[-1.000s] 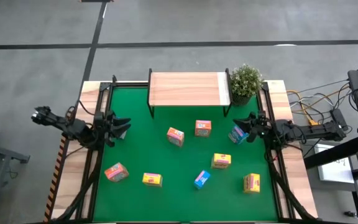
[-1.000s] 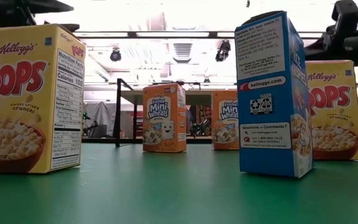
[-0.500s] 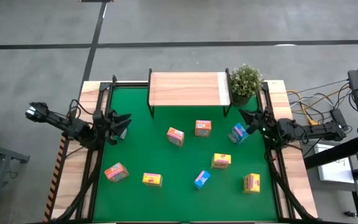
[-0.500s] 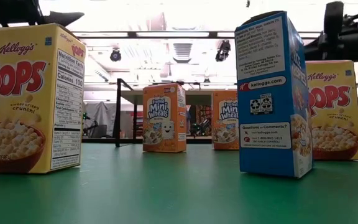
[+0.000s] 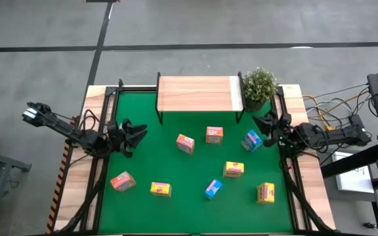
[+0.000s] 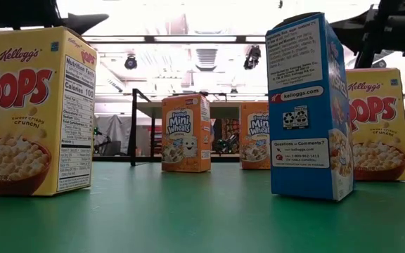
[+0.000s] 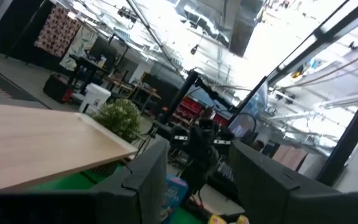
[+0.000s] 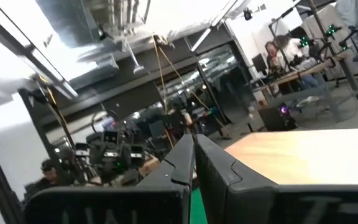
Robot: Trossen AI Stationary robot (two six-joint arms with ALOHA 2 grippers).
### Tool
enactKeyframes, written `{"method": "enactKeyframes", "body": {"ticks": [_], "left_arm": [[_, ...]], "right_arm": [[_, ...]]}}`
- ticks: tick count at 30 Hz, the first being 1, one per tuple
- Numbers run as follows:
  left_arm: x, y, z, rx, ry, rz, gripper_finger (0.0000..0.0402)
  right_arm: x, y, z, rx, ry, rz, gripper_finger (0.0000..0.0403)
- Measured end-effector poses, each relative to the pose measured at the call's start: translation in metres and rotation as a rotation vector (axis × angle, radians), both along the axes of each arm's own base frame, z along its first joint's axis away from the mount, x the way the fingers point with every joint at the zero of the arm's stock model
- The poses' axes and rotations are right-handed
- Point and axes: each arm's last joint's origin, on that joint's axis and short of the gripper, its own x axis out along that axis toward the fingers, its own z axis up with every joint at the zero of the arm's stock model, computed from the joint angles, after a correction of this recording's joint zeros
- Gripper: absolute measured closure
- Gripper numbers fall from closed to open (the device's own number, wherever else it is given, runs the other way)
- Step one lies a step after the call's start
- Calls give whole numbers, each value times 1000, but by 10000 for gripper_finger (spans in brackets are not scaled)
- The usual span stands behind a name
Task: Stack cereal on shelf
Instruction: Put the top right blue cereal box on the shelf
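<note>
Several small cereal boxes stand upright on the green mat (image 5: 153, 160): orange ones (image 5: 185, 143) (image 5: 214, 134) (image 5: 122, 181), blue ones (image 5: 252, 140) (image 5: 213, 189), yellow ones (image 5: 233, 169) (image 5: 161, 189) (image 5: 266, 193). The wooden shelf (image 5: 199, 94) stands on thin black legs at the mat's far edge, its top bare. My left gripper (image 5: 136, 133) hovers open over the mat's left side, its fingers (image 7: 148, 180) apart and tipped upward. At the mat's right side, beside the blue box, my right gripper (image 5: 263, 122) is shut, its fingers (image 8: 194, 163) pressed together and holding nothing.
A green potted plant (image 5: 259, 85) stands at the shelf's right end. Black frame bars (image 5: 107, 105) run along both sides of the mat. In the low view a yellow box (image 6: 34, 112) and a blue box (image 6: 308, 105) stand close to the near edge.
My left gripper has moved toward the table's right, farther out over the mat, and tipped upward. My right gripper has risen a little, tipped upward and rolled, staying shut. No box has moved.
</note>
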Motion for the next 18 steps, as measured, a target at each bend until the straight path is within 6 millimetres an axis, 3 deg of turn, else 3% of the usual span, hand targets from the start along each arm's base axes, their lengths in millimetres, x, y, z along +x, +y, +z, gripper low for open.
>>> {"method": "enactKeyframes", "body": {"ticks": [11, 18], "left_arm": [[12, -7, -6, 50, 33, -48, 242], [31, -16, 22, 254, 65, -12, 242]], "right_arm": [[40, 4, 46, -120, 261, 3, 394], [59, 6, 85, -50, 508, 26, 394]]}}
